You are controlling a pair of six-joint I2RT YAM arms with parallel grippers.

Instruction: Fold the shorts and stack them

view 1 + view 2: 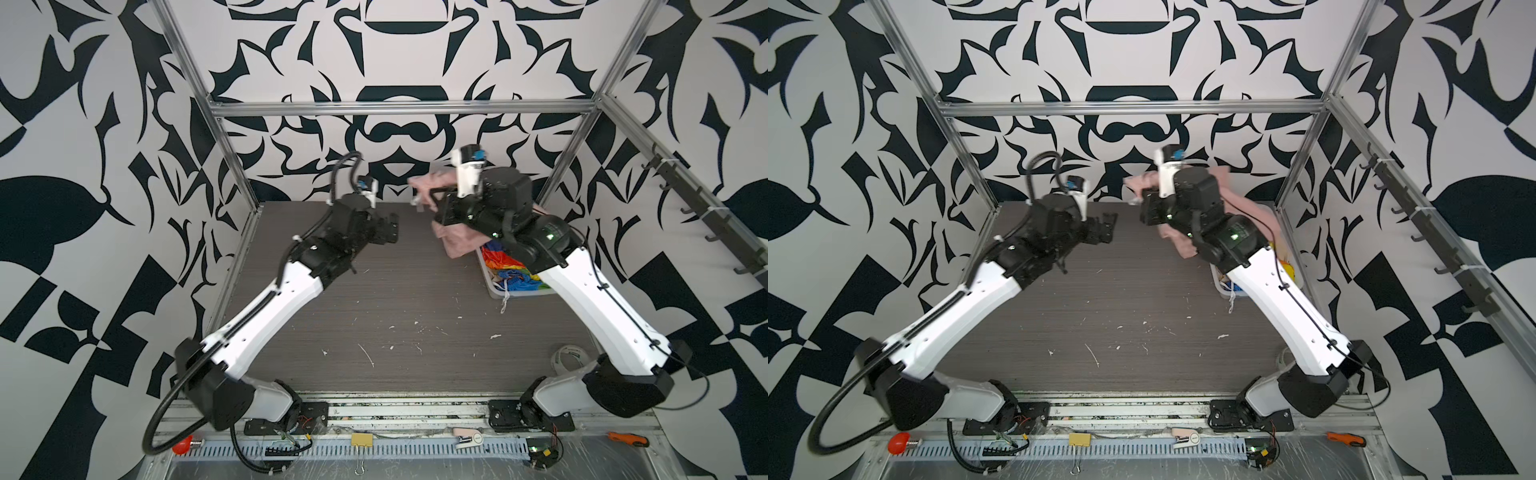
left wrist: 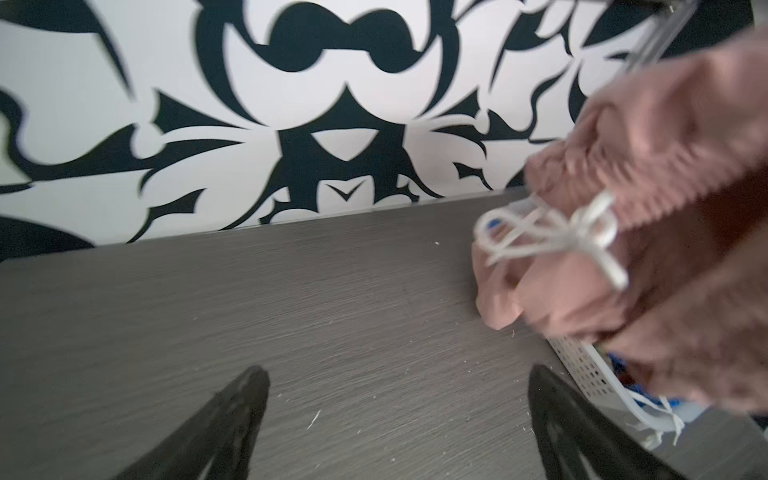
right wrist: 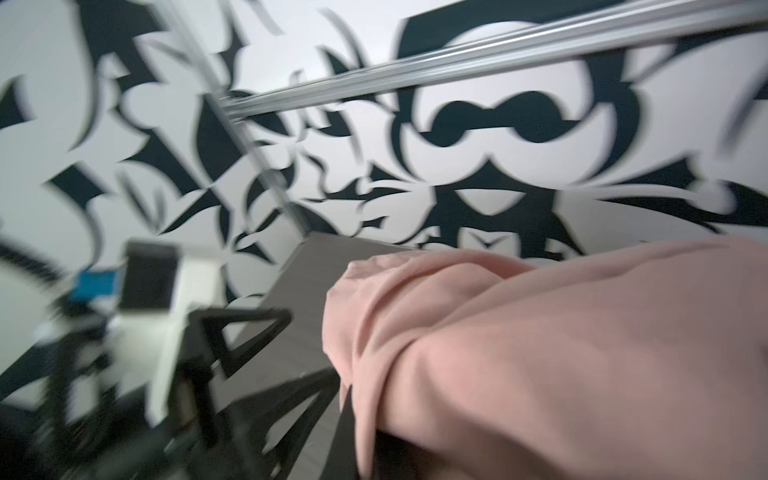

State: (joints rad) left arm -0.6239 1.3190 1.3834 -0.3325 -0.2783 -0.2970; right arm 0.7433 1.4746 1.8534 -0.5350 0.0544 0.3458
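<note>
Lettering first: the only print we spot is on the tape roll [image 1: 567, 358] near the right arm's base, too small to read.

Containers: one white perforated basket [image 1: 519, 294] sits at the right side of the table [image 1: 374, 316], partly under the right arm. It holds the rainbow-striped shorts [image 1: 509, 264], bunched up, w/ a white cord [image 1: 504, 301] hanging over the near rim onto the table. A bit of tan cloth [image 1: 498, 275] shows beside them in the basket; we can't tell what it is.

The right gripper [image 1: 426, 198] is clamped on the salmon-pink shorts [image 1: 457, 245], held up off the table near the back wall. The cloth drapes down from the jaws, and its lower end hangs at the basket's far corner; can't tell if it touches. The left wrist view shows the ribbed waist and a white bow [image 2: 573, 239].

The left gripper [image 1: 392, 229] is spread wide, holding nothing, over the table's mid-back. It is near the pink cloth but apart from it.
</note>
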